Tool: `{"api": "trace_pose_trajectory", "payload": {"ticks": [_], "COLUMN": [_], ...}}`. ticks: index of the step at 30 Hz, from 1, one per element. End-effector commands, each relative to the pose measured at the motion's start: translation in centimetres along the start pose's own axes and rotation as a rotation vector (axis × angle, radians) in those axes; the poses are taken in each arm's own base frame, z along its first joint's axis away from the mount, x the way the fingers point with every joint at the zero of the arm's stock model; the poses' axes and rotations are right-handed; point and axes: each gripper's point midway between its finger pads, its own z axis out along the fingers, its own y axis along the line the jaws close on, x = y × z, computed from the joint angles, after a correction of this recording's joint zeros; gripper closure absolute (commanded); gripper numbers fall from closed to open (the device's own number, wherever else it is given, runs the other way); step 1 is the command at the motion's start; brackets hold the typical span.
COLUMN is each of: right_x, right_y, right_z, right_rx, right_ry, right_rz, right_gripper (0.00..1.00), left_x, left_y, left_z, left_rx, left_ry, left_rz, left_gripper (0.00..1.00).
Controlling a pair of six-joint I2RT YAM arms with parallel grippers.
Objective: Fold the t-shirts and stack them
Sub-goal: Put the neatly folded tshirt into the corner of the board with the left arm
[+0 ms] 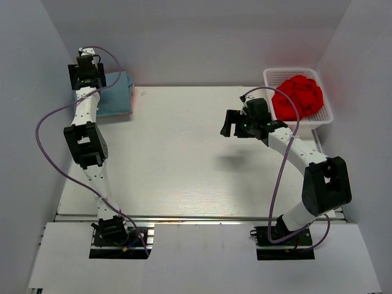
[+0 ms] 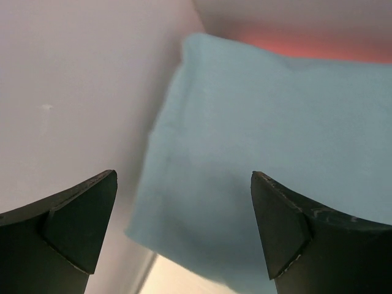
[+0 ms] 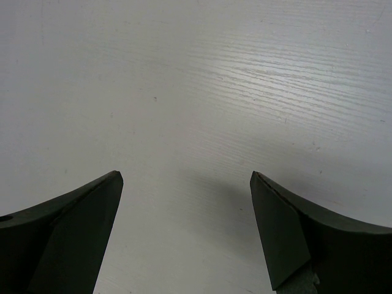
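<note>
Blue-grey t-shirt (image 1: 116, 95): folded flat, a smooth rectangle at the far left corner of the tabletop (image 1: 177, 159). Left hand (image 1: 87, 72) above it, fingers apart, empty; its wrist view shows soft matte cloth. Red t-shirt (image 1: 298, 96) crumpled in the white mesh basket (image 1: 267, 76), top view only. Right hand (image 1: 231, 124) spread, empty, over the grained tabletop

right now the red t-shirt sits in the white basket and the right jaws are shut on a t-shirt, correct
No: the right gripper has its jaws open and empty over the table, as the right wrist view shows. The red t-shirt does sit in the white basket.
</note>
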Motion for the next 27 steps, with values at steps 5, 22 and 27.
{"api": "trace_pose_trajectory", "payload": {"ticks": [5,22,27], "right_x": [-1.7,5.1,7.9], "right_y": [1.6,-1.8,-2.1], "right_z": [-1.7,-7.5,-8.7], "right_rx": [-0.056,-0.002,-0.033], "right_ry": [-0.070,-0.233,-0.265], "right_rz": [-0.006,-0.031,-0.007], "right_gripper": [0.10,0.10,0.10], "left_x": [-7.3,10.8,15.7], "left_y": [-3.7,-16.5,-16.2], "left_z": [-9.6,-34.1,-39.8], "left_rx": [0.399,0.820,0.944], "left_ry": [-0.109,0.117,0.113], "left_rz": [-0.161,-0.238,-0.242], "left_gripper": [0.00,0.00,0.00]}}
